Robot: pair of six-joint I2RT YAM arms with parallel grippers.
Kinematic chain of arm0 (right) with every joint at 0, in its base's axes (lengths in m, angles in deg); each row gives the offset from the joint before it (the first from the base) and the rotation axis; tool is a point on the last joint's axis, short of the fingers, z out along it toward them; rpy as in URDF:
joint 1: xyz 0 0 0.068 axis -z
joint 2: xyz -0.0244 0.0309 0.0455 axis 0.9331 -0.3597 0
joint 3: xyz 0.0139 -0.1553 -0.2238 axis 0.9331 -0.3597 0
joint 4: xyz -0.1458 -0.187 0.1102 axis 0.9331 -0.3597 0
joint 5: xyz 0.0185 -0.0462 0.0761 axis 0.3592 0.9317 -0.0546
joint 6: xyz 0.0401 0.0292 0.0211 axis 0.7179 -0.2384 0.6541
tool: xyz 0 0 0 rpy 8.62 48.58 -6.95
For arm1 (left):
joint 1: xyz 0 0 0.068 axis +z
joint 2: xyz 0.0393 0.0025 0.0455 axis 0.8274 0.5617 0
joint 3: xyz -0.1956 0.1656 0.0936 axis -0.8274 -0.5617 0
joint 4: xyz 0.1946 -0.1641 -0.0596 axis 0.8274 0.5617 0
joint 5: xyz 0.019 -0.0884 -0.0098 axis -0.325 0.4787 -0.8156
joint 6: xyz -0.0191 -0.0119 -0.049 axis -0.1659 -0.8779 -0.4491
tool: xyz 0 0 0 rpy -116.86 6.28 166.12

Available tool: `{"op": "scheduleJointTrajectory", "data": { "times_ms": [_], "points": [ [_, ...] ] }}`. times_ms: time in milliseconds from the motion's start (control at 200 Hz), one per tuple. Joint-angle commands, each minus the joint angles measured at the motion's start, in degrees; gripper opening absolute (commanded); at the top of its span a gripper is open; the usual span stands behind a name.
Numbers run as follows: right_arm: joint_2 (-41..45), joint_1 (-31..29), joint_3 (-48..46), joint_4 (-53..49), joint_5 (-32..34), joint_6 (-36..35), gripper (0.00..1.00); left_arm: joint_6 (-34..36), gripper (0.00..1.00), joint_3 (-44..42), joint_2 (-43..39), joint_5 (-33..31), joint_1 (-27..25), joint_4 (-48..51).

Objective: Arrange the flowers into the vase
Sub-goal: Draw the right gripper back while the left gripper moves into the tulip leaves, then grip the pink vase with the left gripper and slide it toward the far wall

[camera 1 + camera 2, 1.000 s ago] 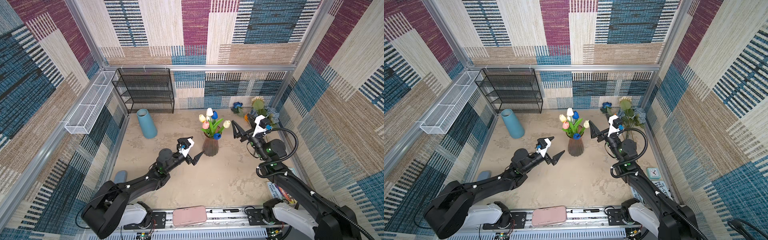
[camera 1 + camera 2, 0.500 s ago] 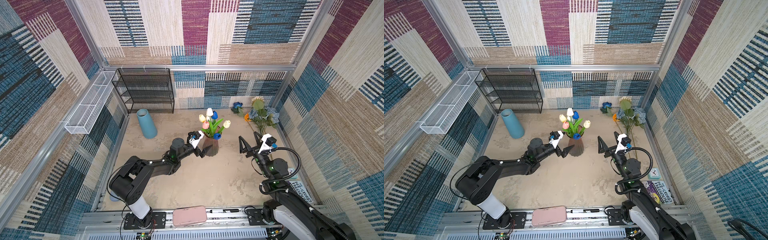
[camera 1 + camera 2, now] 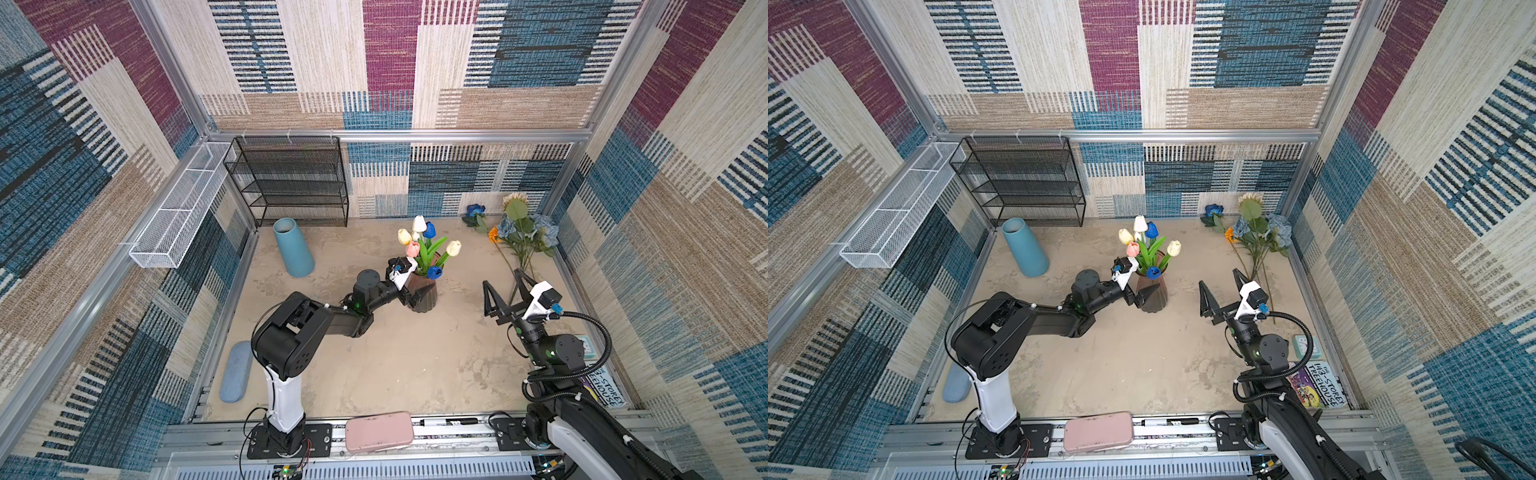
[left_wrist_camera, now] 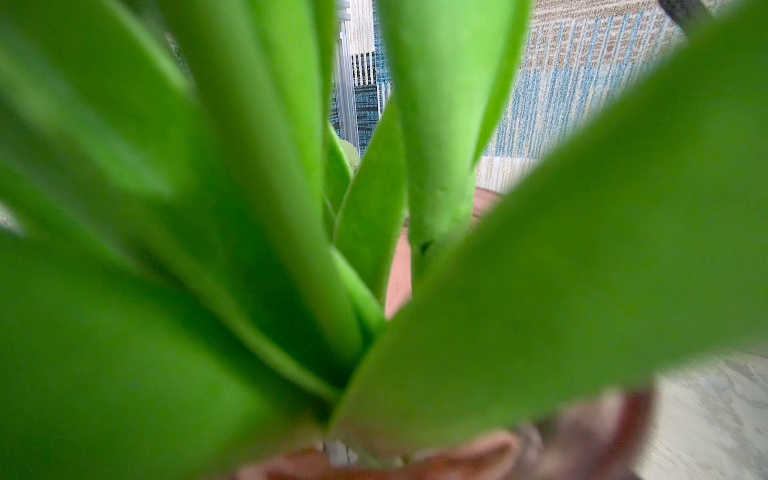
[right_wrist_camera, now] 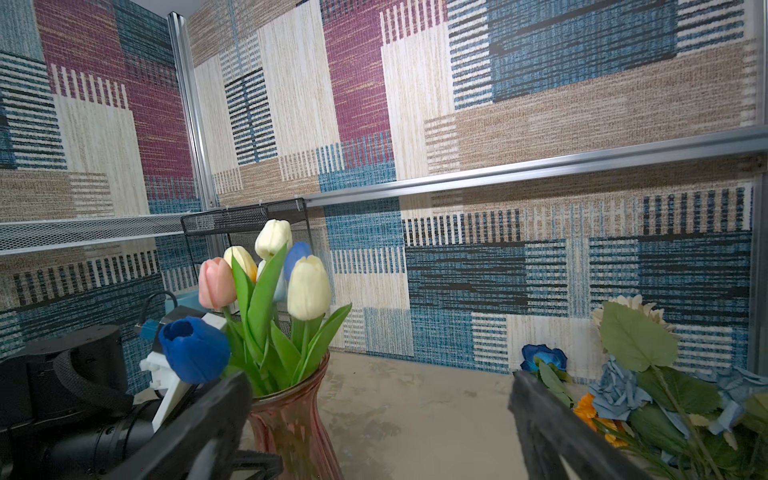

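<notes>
A ribbed reddish-brown glass vase (image 3: 429, 306) (image 3: 1155, 302) (image 5: 291, 428) stands mid-table and holds several tulips (image 3: 424, 249) (image 3: 1148, 247) (image 5: 307, 286) in pink, cream, white and blue. My left gripper (image 3: 417, 296) straddles its body. One finger lies across the near side and the other is hidden. The left wrist view is filled with blurred green leaves (image 4: 249, 208) above the vase rim (image 4: 461, 455). My right gripper (image 3: 500, 277) (image 5: 374, 386) hangs open and empty between the vase and the loose flowers (image 3: 519, 237) (image 5: 640, 386) lying at the back right.
A light-blue tapered cylinder (image 3: 291, 247) stands at the back left before a black mesh shelf (image 3: 291, 183). A white wire basket (image 3: 178, 208) hangs on the left wall. A grey-blue pad (image 3: 237, 372), a pink case (image 3: 379, 430) and a book (image 3: 604, 386) lie along the front.
My left gripper has moved right until its jaws stand on either side of the vase. My right arm has drawn back from the loose flowers toward the front, still empty.
</notes>
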Motion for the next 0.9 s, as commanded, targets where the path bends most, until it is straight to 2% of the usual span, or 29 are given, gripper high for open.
{"op": "scheduleJointTrajectory", "data": {
  "times_ms": [0, 135, 576, 701, 776, 896],
  "points": [
    [-0.2, -0.1, -0.2, 1.8, 0.2, -0.7, 1.0, -0.4, 0.97, 2.0, 1.5, 0.4, -0.1, -2.8],
    [-0.2, -0.1, -0.1, 2.0, -0.1, -0.8, 1.0, -0.9, 0.95, 4.9, 4.0, 0.5, -0.1, -2.8],
    [-1.5, 0.0, 0.4, 1.5, 0.5, -1.2, 1.0, -1.3, 0.72, 6.3, 5.9, 1.2, -0.1, -4.6],
    [-2.9, 0.0, 1.1, 1.3, 0.0, -1.1, 1.0, -0.5, 0.59, 6.3, 5.6, 1.1, 0.0, -4.3],
    [-3.3, 0.0, 1.2, 1.2, -0.1, -1.2, 1.0, 0.0, 0.47, 6.3, 5.4, 1.6, 0.2, -4.0],
    [-3.5, -0.1, 1.2, 1.5, -0.1, -1.0, 1.0, -1.2, 0.39, 7.9, 5.5, 3.8, 1.8, -3.1]
  ]
}}
